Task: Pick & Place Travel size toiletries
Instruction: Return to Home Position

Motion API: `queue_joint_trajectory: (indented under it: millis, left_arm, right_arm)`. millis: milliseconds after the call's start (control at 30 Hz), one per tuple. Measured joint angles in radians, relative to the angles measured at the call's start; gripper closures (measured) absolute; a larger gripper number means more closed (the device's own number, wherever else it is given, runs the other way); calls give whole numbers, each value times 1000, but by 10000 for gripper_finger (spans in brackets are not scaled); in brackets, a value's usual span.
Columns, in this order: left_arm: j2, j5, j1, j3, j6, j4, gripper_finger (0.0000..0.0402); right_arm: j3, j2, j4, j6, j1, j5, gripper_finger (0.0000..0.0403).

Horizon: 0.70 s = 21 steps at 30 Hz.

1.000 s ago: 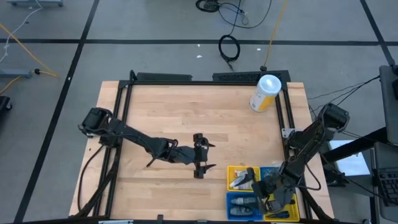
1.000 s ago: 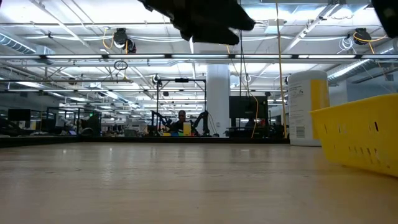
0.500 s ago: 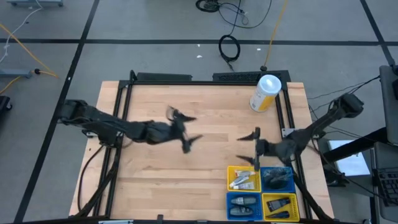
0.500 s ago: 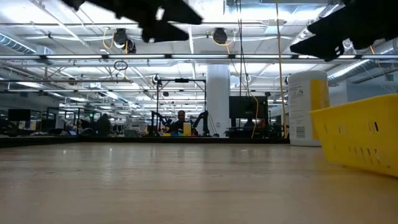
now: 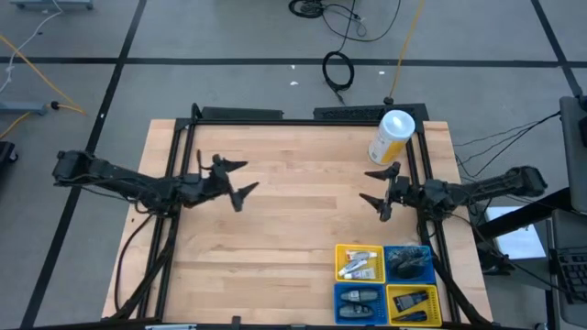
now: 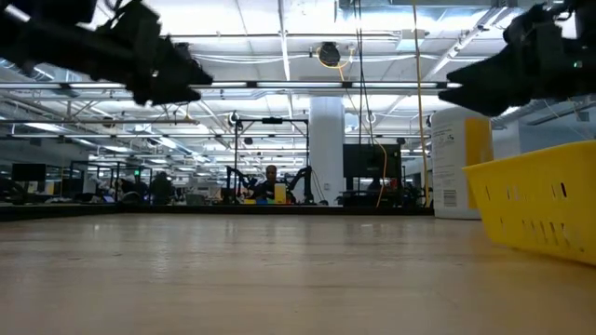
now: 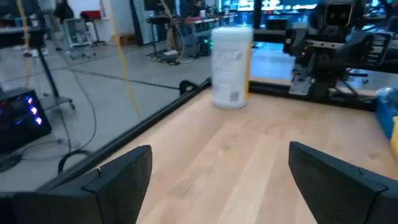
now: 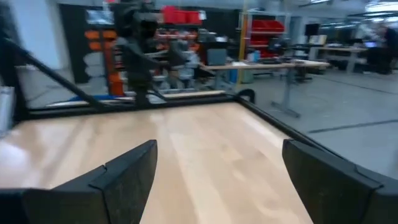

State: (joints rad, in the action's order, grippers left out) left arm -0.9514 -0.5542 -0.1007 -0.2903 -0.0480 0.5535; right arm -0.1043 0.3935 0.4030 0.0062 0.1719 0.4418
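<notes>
The travel size toiletries lie in a four-part yellow and blue tray (image 5: 383, 282) at the table's near right corner. White tubes (image 5: 358, 265) fill one yellow part, greyish wrapped pieces (image 5: 410, 261) one blue part, and dark grey oblong pieces (image 5: 358, 301) the other blue part. My left gripper (image 5: 237, 180) hangs open and empty above the table's left half. My right gripper (image 5: 376, 187) hangs open and empty above the right half, on the far side of the tray. Each points level across the table at the other. Both show open in their wrist views (image 7: 217, 186) (image 8: 224, 180).
A large white-and-yellow canister (image 5: 393, 137) stands upright at the far right corner (image 7: 231, 68) (image 6: 461, 160). A black frame (image 5: 275, 116) runs along the table's edges. The tray's yellow wall (image 6: 540, 200) stands at the right in the low view. Bare wood lies between the grippers.
My right gripper has risen from above the tray, moved toward the far edge and turned level, pointing toward the table's left. My left gripper has drawn back from the table's middle toward the left and far edges and turned to point right.
</notes>
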Motion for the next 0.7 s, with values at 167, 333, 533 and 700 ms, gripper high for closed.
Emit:
queue_joint_trajectory:
  millis: [167,333,533,700]
  left_arm:
    - [124,-77,5,165,-55,67,36]
    - [210,-98,4,274,-63,87,36]
    - [239,-142,-4,276,-60,-14,36]
    - [229,-103,-4,276,-94,-10,36]
  right_arm:
    - [63,-103,-71,-22,-71,0,67]
    - [85,-161,-159,8,-127,1,67]
    - [86,-180,-168,-45,-153,2,67]
    - [87,-179,-170,24,-153,0,67]
